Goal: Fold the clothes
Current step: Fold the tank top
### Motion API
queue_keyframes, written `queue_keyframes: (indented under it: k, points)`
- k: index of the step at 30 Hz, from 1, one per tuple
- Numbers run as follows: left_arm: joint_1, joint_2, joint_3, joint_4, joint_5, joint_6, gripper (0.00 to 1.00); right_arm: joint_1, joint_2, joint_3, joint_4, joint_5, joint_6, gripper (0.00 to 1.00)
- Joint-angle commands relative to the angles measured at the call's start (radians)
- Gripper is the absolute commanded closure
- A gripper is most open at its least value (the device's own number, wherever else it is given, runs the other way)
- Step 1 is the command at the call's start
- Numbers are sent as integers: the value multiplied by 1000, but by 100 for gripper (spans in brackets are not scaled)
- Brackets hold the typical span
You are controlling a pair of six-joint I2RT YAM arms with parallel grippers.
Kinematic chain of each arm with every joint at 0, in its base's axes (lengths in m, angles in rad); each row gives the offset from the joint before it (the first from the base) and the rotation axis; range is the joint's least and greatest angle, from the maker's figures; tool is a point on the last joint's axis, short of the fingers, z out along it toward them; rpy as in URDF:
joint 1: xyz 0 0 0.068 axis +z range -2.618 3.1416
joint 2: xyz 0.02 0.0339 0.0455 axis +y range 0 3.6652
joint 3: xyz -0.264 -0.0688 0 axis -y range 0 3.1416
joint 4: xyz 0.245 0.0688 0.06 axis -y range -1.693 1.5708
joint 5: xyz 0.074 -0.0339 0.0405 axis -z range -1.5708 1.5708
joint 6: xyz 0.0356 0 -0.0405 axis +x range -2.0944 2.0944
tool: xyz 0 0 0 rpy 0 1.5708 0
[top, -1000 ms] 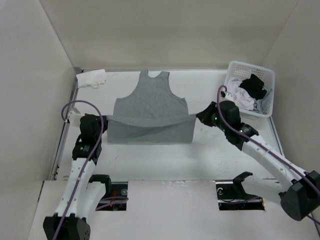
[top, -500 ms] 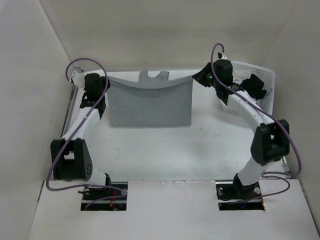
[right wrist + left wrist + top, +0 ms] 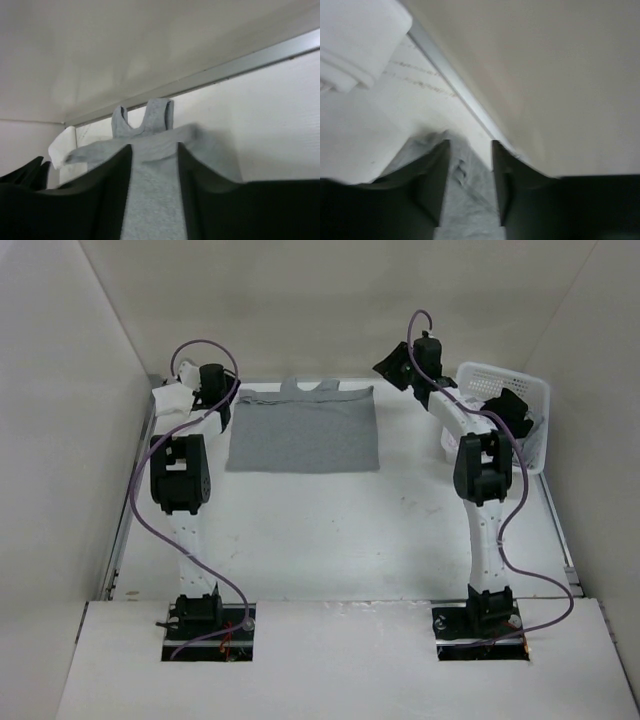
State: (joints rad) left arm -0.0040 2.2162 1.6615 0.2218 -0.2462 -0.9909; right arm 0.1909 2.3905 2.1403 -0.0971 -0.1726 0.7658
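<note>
Sitting at the far left corner of the table (image 3: 320, 530), a white cloth (image 3: 172, 400) is lying bunched just beside the left gripper (image 3: 213, 380), which is hovering over the far left corner of the grey top (image 3: 305, 435). In the left wrist view its fingers are standing apart with the fabric corner showing between and beneath them, so the left gripper is looking open and is not pinching anything. The grey top is lying flat along the far edge of the table, doubled over so that its lower half is covering the chest and only the straps (image 3: 310, 388) are peeking out past the fold's free edge. To the right, the right gripper (image 3: 393, 365) is hanging raised above the far right corner of the grey top, clear of it; its wrist view is showing the fingers spread with nothing between them, so it too is open. Further right, the basket (image 3: 522, 382) is sitting at the far right corner of the table, holding a black garment (image 3: 505, 410) and some lighter fabric. The first lengthwise fold is looking laid down and let go. The next move is probably calling for both arms to be drawing back and coming down on one side edge to be folding the grey top across, pinching only the doubled layers without dragging the stack out of line.
</note>
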Motion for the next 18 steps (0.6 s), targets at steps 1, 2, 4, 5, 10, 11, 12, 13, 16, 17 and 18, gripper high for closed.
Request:
queue_keyframes:
  k: [1,2,4,5,10,11,12,13,16,17,18]
  points:
    - [14,-76,14,54,25,29,57,3,-46,6,33,-7,1,45]
    - [14,-117,-32,73,22,38,52,12,-85,-40,43,-1,-16,44]
    - [8,-220,-158,143,27,79,49,32,-183,-162,65,22,-36,43]
    - [-1,-281,-236,169,22,93,49,44,-244,-239,82,39,-48,45]
    - [-90,-574,-690,228,-28,95,51,115,-496,-670,171,97,-62,99]
    - [-96,-619,-776,225,-47,89,52,129,-526,-744,180,102,-57,100]
    - [-96,-659,-854,220,-59,74,53,140,-557,-817,194,116,-56,98]
    - [-92,-694,-928,211,-59,48,54,153,-591,-894,217,140,-51,93]
    - [-51,-768,-1107,198,-22,-20,56,172,-695,-1101,298,211,-31,66]
    - [-43,-774,-1135,203,-2,-29,56,173,-718,-1146,315,219,-26,62]
    - [-23,-773,-1167,215,37,-41,55,173,-743,-1195,335,223,-19,57]
